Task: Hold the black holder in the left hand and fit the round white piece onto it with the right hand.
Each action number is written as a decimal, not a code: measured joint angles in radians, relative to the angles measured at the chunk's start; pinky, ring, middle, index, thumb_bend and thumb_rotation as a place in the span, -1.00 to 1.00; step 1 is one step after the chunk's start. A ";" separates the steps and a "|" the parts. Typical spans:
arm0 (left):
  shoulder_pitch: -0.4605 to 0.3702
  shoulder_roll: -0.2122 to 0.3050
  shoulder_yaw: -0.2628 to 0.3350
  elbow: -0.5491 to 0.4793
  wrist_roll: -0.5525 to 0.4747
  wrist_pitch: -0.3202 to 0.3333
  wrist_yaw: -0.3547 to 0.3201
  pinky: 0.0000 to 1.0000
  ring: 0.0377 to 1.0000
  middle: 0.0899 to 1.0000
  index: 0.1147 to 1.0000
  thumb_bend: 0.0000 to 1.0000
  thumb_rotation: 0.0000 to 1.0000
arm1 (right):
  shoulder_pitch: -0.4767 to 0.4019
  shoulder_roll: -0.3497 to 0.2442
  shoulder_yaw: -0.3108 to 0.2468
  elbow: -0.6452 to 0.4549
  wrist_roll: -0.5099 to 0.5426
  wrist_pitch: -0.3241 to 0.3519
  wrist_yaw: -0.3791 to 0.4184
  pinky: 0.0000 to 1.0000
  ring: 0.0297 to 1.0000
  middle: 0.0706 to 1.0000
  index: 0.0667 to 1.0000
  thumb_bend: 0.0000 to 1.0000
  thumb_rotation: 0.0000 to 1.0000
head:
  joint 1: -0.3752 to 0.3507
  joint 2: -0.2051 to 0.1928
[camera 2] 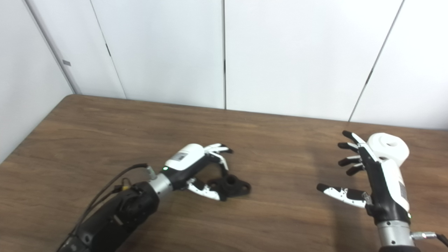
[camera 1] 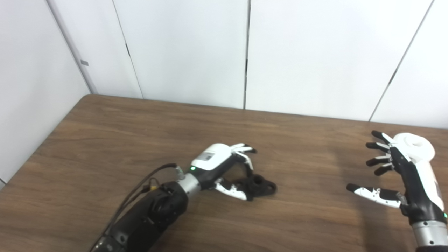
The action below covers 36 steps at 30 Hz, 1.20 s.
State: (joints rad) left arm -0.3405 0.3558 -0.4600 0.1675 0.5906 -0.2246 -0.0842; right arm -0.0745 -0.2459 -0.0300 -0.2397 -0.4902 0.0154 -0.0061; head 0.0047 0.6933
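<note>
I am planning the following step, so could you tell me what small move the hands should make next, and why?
Probably the left hand should close on the black holder first. Its fingers curl around the holder, which lies on the table, but no firm grip shows. The right hand is open, beside the round white piece and holding nothing.

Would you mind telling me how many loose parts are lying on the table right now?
2. The black holder lies near the table's middle, at the left robot hand. The round white piece sits far right, behind the open right robot hand. None other shows.
</note>
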 measured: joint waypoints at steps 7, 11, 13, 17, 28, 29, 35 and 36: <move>-0.023 -0.042 -0.047 0.049 0.038 -0.058 0.008 0.57 0.84 0.73 -0.16 0.05 -0.87 | -0.002 0.005 0.013 -0.032 -0.012 0.025 0.001 -0.04 0.20 0.51 0.74 0.24 -0.79 | -0.075 0.002; -0.035 -0.047 -0.057 0.068 0.048 -0.067 0.010 0.61 0.87 0.75 -0.16 0.05 -0.87 | -0.006 0.014 0.017 -0.037 -0.015 0.037 0.001 -0.03 0.22 0.52 0.73 0.24 -0.78 | -0.126 -0.002; -0.035 -0.048 -0.061 0.070 0.057 -0.067 0.011 0.63 0.85 0.74 -0.16 0.05 -0.87 | -0.007 0.018 0.024 -0.041 -0.023 0.040 0.003 -0.02 0.23 0.52 0.72 0.26 -0.78 | -0.153 -0.005; -0.037 -0.044 -0.069 0.074 0.084 -0.067 0.029 0.58 0.80 0.71 -0.16 0.05 -0.87 | -0.017 0.014 0.039 -0.065 -0.056 0.061 0.024 0.01 0.26 0.53 0.68 0.35 -0.70 | -0.308 -0.043; -0.039 -0.009 -0.069 0.075 0.087 -0.099 0.036 0.55 0.75 0.67 -0.16 0.05 -0.88 | -0.153 -0.143 0.121 -0.114 -0.493 0.184 0.217 0.35 0.70 0.75 0.68 0.57 -0.43 | -0.546 -0.159; -0.039 -0.006 -0.069 0.075 0.085 -0.102 0.036 0.55 0.75 0.67 -0.16 0.05 -0.88 | -0.167 -0.155 0.122 -0.115 -0.538 0.196 0.241 0.37 0.73 0.76 0.67 0.58 -0.42 | -0.546 -0.160; -0.039 0.010 -0.066 0.077 0.084 -0.125 0.037 0.52 0.72 0.64 -0.16 0.05 -0.89 | -0.239 -0.188 0.121 -0.114 -0.746 0.260 0.421 0.86 0.98 0.89 0.67 0.70 -0.41 | -0.635 -0.210; -0.039 0.013 -0.066 0.078 0.084 -0.130 0.037 0.53 0.72 0.64 -0.16 0.05 -0.89 | -0.251 -0.190 0.118 -0.112 -0.766 0.263 0.444 0.87 0.99 0.90 0.66 0.74 -0.43 | -0.653 -0.218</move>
State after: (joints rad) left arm -0.3798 0.3689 -0.5262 0.2452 0.6743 -0.3547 -0.0475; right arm -0.3257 -0.4361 0.0883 -0.3515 -1.2564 0.2786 0.4381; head -0.6487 0.4756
